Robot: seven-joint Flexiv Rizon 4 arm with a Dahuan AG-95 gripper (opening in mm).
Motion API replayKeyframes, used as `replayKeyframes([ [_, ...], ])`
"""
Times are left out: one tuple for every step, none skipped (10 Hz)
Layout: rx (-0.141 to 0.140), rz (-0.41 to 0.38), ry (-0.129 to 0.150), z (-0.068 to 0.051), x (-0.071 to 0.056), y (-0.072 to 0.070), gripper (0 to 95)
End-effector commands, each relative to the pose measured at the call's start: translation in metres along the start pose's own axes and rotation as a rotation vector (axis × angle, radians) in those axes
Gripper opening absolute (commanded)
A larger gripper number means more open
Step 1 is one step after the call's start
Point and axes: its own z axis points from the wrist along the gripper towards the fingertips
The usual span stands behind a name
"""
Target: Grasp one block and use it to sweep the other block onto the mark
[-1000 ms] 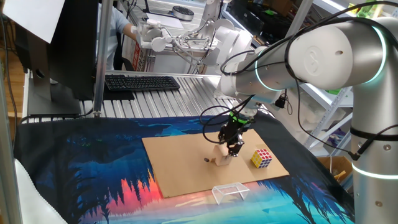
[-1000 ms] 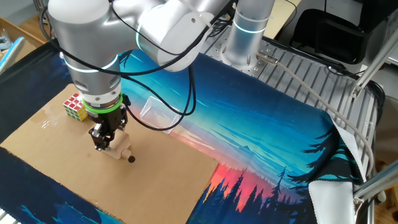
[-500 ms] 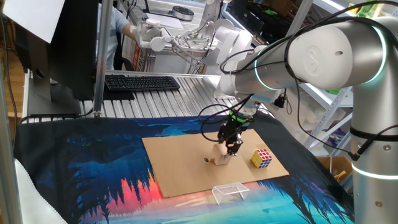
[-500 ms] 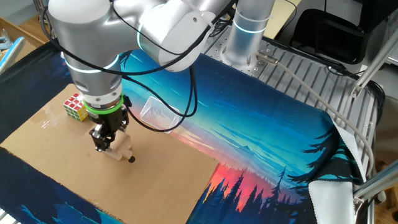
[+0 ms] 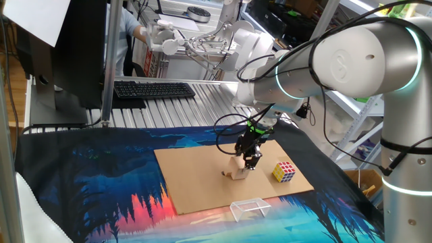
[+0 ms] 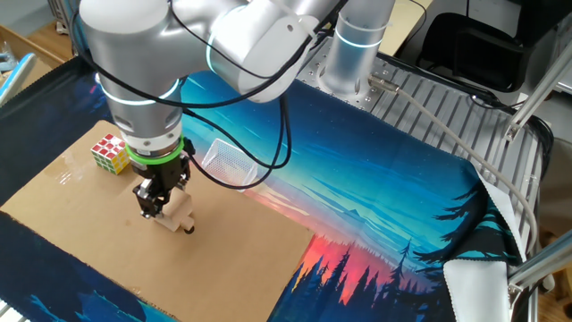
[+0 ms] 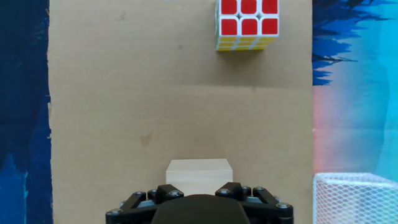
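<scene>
The block, a plain tan wooden cube (image 5: 237, 174) (image 6: 180, 215) (image 7: 199, 176), rests on the brown cardboard sheet (image 5: 196, 177). My gripper (image 5: 250, 162) (image 6: 154, 207) (image 7: 199, 190) comes down from above and is shut on it, one black finger on each side. The mark, a small dark dot (image 6: 189, 230) (image 5: 225, 173), lies right at the cube's lower corner. I cannot make out the other block in any view; it may be hidden by the cube.
A multicoloured puzzle cube (image 5: 284, 171) (image 6: 107, 153) (image 7: 247, 23) sits on the cardboard beyond the tan cube. A clear plastic frame (image 5: 249, 208) (image 6: 228, 161) (image 7: 354, 198) stands at the cardboard's edge on the printed cloth. A keyboard (image 5: 154, 89) lies at the back.
The gripper and the tan cube have shifted slightly across the cardboard towards the dark dot. The puzzle cube and the plastic frame have not moved.
</scene>
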Motion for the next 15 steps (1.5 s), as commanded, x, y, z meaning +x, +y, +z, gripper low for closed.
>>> replayKeyframes([
  [-0.007,0.016,-0.014,0.0046,-0.0012,0.0018,0.0],
  [-0.009,0.021,-0.013,0.0055,-0.0013,0.0019,0.0],
  [-0.009,0.022,-0.007,0.0053,-0.0011,0.0018,0.0],
  [-0.009,0.022,-0.005,0.0049,-0.0008,0.0018,0.0],
  [-0.01,0.021,-0.005,0.0049,-0.0008,0.0018,0.0],
  [-0.01,0.021,-0.004,0.0049,-0.0008,0.0019,0.0],
  [-0.01,0.021,-0.003,0.0049,-0.0008,0.0019,0.0],
  [-0.011,0.021,-0.002,0.0049,-0.0008,0.0019,0.0],
  [-0.011,0.021,-0.002,0.0048,-0.0008,0.0019,0.0],
  [-0.012,0.022,-0.001,0.0047,-0.0007,0.0018,0.0],
  [-0.012,0.022,0.001,0.0046,-0.0006,0.0017,0.0],
  [-0.013,0.023,0.004,0.0042,-0.0003,0.0015,0.0],
  [-0.013,0.022,0.006,0.0037,0.0001,0.0012,0.0],
  [-0.013,0.018,0.008,0.0028,0.0008,0.0007,0.0],
  [-0.012,0.017,0.011,0.0023,0.0012,0.0005,0.0],
])
